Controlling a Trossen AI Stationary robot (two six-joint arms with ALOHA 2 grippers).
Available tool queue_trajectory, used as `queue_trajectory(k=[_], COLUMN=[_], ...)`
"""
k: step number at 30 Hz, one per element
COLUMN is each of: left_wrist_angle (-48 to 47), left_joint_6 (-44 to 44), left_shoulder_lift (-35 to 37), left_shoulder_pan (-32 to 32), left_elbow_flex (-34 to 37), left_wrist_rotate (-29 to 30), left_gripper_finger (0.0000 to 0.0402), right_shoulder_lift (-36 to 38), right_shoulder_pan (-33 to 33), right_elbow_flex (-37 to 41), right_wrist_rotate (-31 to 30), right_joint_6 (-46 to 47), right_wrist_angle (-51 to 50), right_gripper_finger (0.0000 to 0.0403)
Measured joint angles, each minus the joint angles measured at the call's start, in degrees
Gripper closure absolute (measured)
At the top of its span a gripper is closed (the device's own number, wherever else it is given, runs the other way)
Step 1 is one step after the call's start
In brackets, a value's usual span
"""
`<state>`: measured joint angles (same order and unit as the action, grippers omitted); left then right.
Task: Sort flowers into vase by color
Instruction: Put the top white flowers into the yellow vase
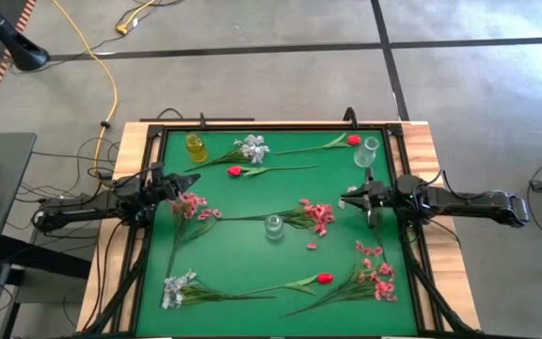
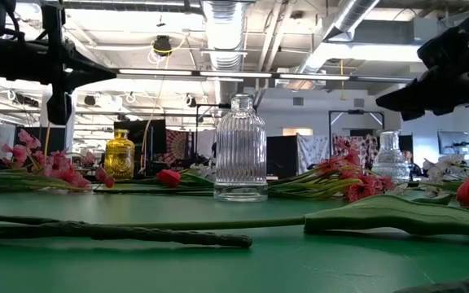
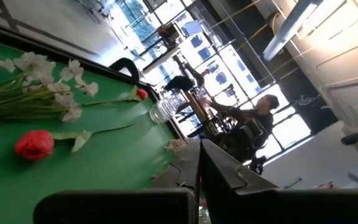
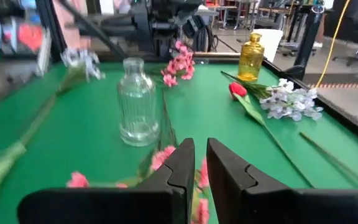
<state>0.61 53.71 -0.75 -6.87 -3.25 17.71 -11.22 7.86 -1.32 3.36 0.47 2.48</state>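
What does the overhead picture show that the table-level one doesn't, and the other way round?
Only the high view shows flowers spread over the whole green table, including the whitish cluster at the near left corner, and both arms full length. Only the low view shows the room's ceiling lights behind. Both share the clear ribbed vase at centre and the yellow vase.
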Motion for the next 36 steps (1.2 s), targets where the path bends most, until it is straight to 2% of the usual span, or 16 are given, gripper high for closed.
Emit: queue_trajectory(k=[2, 5, 8, 11, 15, 20, 25, 29, 36], left_wrist_angle=[-0.01, 0.07, 0.14, 0.83, 4.72, 2.38, -1.68, -3.07, -6.19], left_joint_6=[-1.37, -3.57, -4.9, -9.37, -14.7, -23.17, -33.34, -38.97, -44.93], left_shoulder_lift=[0.0, 0.0, 0.0, 0.0, 0.0, -2.22, -9.64, -17.8, -33.4], left_shoulder_pan=[-0.05, -0.27, -0.26, -0.26, -0.26, -0.26, -0.26, -0.26, -0.26], left_elbow_flex=[0.0, -0.02, -0.02, -0.02, -0.37, -5.71, -13.31, -19.82, -32.35], left_wrist_rotate=[0.4, 5.15, 5.66, 5.23, 1.54, 0.44, 2.56, 2.6, 1.76], left_gripper_finger=[0.0401, 0.0401, 0.0401, 0.0401, 0.0392, 0.0346, 0.0279, 0.0237, 0.0211], right_shoulder_lift=[-0.01, 0.0, -0.03, -0.73, -4.15, -11.5, -19.64, -25.55, -33.96], right_shoulder_pan=[0.0, 0.07, -0.1, -0.95, -2.33, -3.29, -3.32, -3.34, -3.19], right_elbow_flex=[0.0, 0.0, 0.0, -0.99, -4.9, -10.74, -17.33, -25.21, -38.27], right_wrist_rotate=[-0.47, -2.7, -3.28, -4.12, -8.24, -12.4, -12.44, -12.37, -12.35], right_joint_6=[3.84, 11.56, 16.28, 17.51, 16.92, 15.65, 15.08, 10.57, 4.84], right_wrist_angle=[0.45, 1.24, 2.95, 4.86, 4.52, 3.69, 3.23, 0.87, -3.47], right_gripper_finger=[0.0332, 0.0332, 0.0332, 0.0332, 0.0332, 0.0332, 0.0333, 0.0333, 0.0333])
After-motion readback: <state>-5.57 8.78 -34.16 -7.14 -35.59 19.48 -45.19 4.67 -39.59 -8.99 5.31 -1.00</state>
